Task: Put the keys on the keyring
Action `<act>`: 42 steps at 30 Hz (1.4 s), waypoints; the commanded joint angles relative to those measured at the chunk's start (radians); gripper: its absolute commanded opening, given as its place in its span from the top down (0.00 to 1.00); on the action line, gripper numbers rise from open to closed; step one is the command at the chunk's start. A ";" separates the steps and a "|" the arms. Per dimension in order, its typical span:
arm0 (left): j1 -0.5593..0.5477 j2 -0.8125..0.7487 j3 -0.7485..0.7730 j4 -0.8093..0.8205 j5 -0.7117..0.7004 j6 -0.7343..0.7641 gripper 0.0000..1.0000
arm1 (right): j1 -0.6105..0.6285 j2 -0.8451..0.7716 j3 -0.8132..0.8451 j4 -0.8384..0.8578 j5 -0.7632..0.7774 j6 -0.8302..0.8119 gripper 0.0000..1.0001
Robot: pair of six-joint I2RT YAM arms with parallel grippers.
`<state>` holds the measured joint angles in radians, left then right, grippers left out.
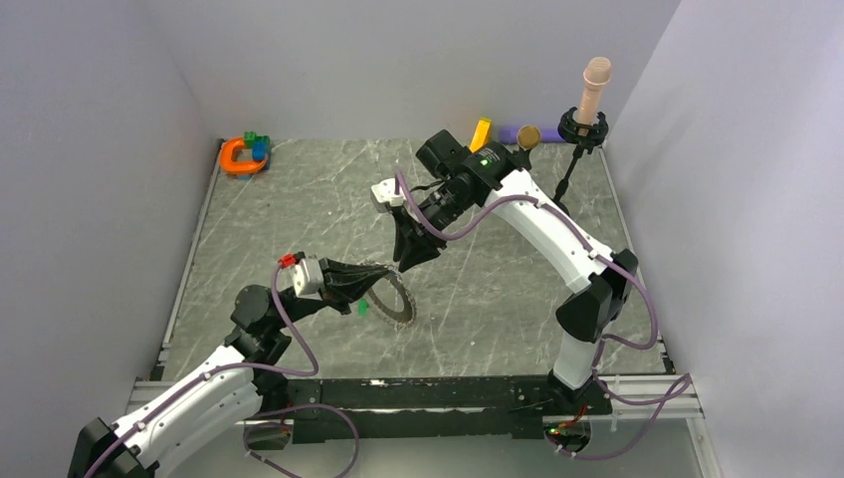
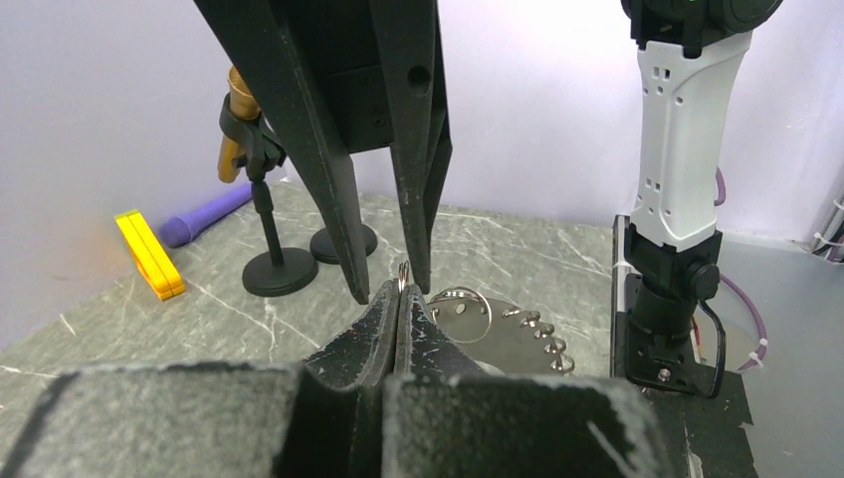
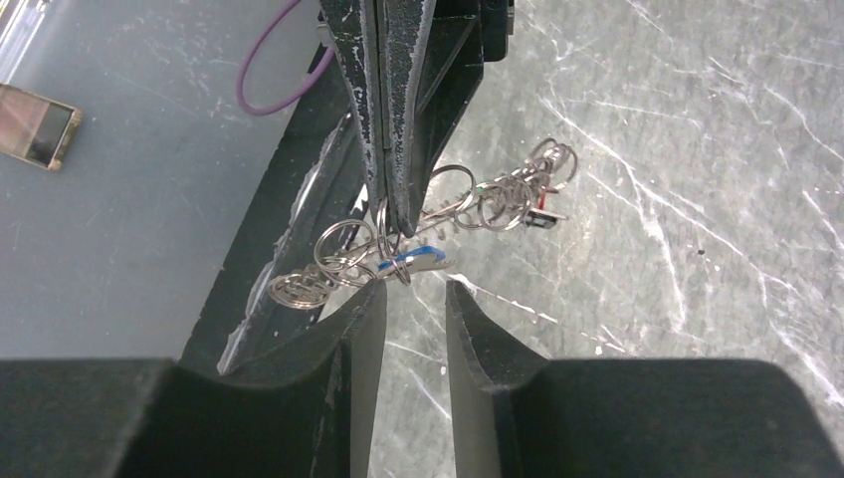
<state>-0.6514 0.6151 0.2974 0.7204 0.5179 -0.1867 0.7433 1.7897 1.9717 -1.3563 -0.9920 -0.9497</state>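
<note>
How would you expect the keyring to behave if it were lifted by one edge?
The keyring looks like flat, stiff metal, so it probably keeps its shape. Its small rim loops look loose and would likely swing. Pinched at one loop by the left hand, it may pivot.

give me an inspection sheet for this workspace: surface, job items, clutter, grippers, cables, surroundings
surface: grey marbled table, no spills seen
job's things: keyring held by a small edge loop; green key beside it; blue key and red key among its loops
clutter: orange horseshoe toy, yellow bar, purple tube, microphone stand along the far edge
grippers: left gripper shut on the keyring's loop; right gripper open, tips at that loop
cables: purple cables loop along both arms
surroundings: plain pale walls on three sides
</note>
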 commanded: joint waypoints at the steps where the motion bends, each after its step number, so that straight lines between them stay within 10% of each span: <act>1: 0.001 -0.011 0.003 0.104 -0.009 -0.020 1.00 | 0.005 0.000 0.020 0.032 -0.058 -0.001 0.71; 13: 0.001 -0.008 -0.036 0.205 -0.055 -0.067 1.00 | 0.013 0.003 0.038 0.025 -0.077 -0.009 1.00; 36: 0.001 0.189 -0.116 0.689 -0.140 -0.221 1.00 | 0.031 -0.007 0.009 0.100 -0.009 0.090 1.00; 42: 0.003 0.129 -0.120 0.571 -0.094 -0.189 1.00 | 0.001 -0.020 0.036 0.106 0.028 0.122 0.80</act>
<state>-0.6510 0.8001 0.1680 1.2739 0.4107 -0.3866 0.7631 1.7935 1.9717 -1.2736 -0.9810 -0.8463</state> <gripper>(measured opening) 0.012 0.167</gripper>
